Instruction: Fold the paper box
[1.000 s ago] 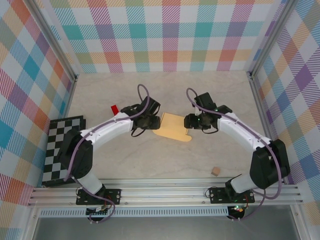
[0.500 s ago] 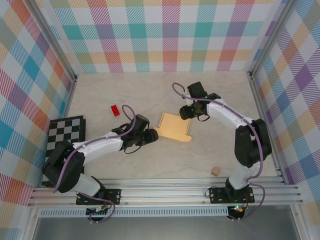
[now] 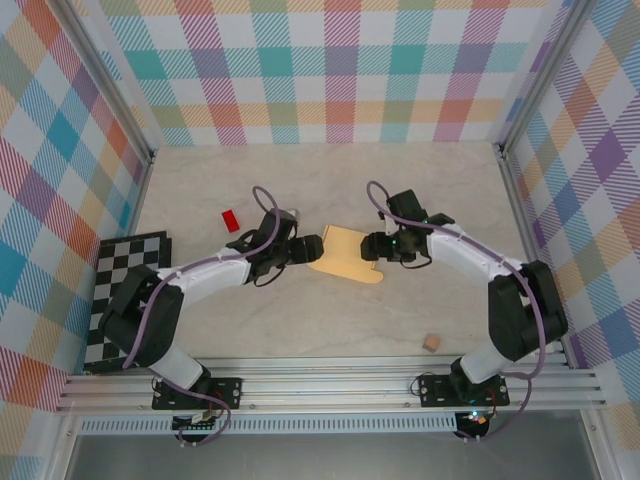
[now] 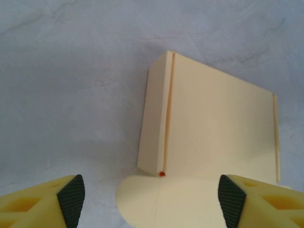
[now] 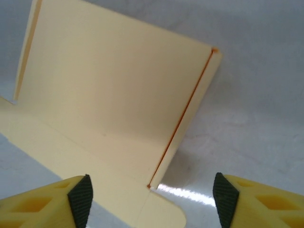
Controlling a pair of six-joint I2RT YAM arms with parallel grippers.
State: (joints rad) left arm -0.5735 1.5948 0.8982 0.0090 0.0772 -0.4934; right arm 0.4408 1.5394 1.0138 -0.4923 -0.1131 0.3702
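The paper box [image 3: 347,254] lies flat in the middle of the table, a pale yellow-orange sheet with a rounded flap at its near right corner. My left gripper [image 3: 312,248] sits at its left edge, jaws open. In the left wrist view the box [image 4: 218,128] has a narrow side strip folded up, and a rounded flap lies between my open fingers [image 4: 71,199]. My right gripper [image 3: 373,245] is at the box's right edge, also open. The right wrist view has the box [image 5: 109,85] with a raised side strip between the wide-apart pads [image 5: 225,197]. Neither gripper holds anything.
A small red block [image 3: 231,219] lies behind the left arm. A tiny tan cube [image 3: 431,342] sits near the front right. A checkerboard mat [image 3: 125,290] covers the left side. Plaid walls close in the table on three sides.
Both jaws have spread wider. The left gripper came down at the box's left edge. The right gripper came down at the right edge.
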